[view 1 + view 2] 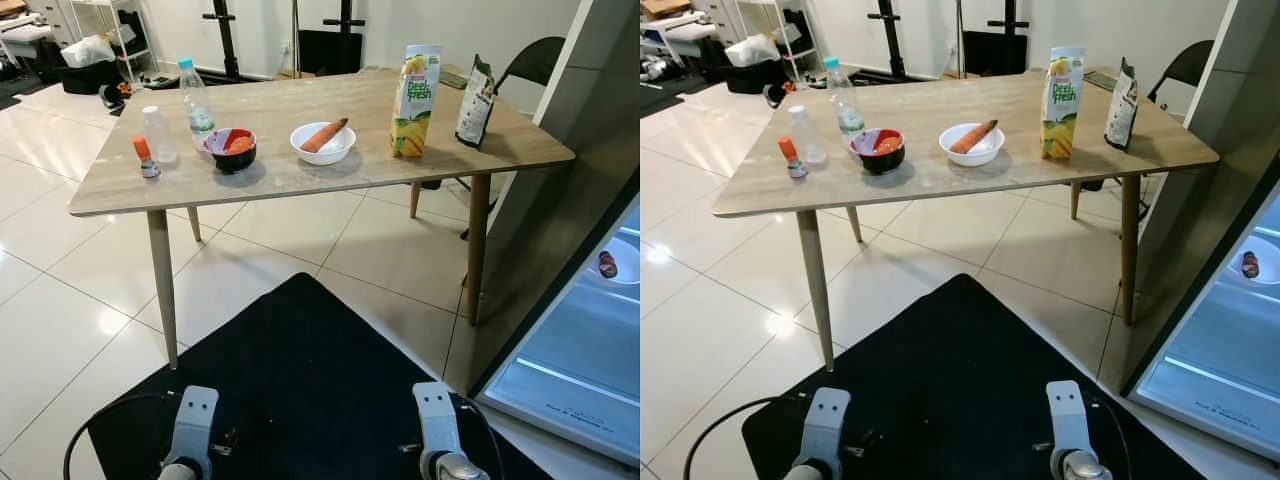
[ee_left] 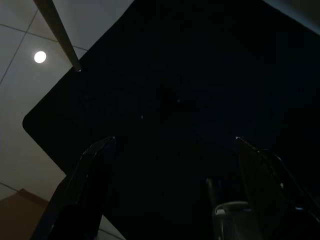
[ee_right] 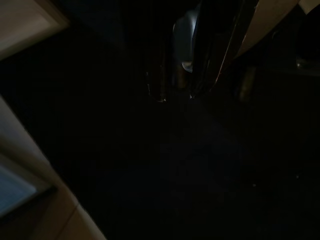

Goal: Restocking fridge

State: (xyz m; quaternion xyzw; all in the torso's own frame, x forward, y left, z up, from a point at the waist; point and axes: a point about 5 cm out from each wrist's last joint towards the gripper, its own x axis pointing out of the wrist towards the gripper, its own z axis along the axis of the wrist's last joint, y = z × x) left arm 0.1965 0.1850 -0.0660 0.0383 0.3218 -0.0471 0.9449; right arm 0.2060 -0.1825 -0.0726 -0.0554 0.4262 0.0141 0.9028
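While both arms hang idle, I log: white bowl holds carrot; juice carton upright on table; left claw wide, right claw state unclear.

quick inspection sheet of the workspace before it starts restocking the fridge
surface: wooden table, upright, ahead of the robot.
job's things: juice carton and dark snack pouch upright at the table's right end; white bowl holding a carrot; dark bowl with red contents; water bottle; clear bottle; small orange-capped bottle.
fridge: open fridge on the right, a white dish on its shelf.
clutter: small dark flat object at the table's far edge.
grippers: left gripper jaws open, over the black mat; right arm hangs low.
cables: black cable by the left arm.
surroundings: tiled floor, folding chair behind the table.
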